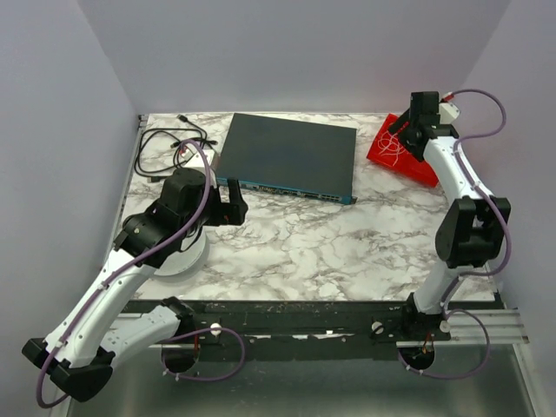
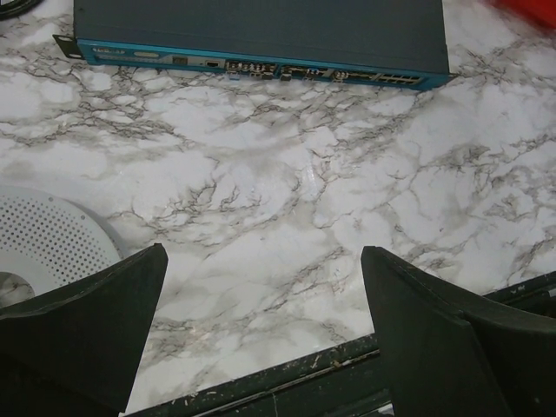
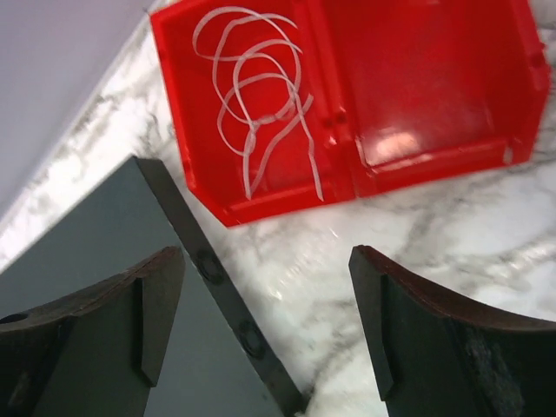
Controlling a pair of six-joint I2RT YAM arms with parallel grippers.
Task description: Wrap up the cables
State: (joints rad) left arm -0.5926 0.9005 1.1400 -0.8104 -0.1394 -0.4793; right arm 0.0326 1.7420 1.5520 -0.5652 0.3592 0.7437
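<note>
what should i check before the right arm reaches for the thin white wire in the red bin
Thin white wire loose inside the red plastic bin: ok.
Right tool open and empty: ok.
Right tool lined up over the wire: not ok, it points at bare marble table.
Dark flat switch box clear of the descent: cannot tell, its corner lies close by the bin.
Left tool open, empty, far from the bin: ok.

Bright even overhead light; soft shadows; glare spots on marble table and red bin.
</note>
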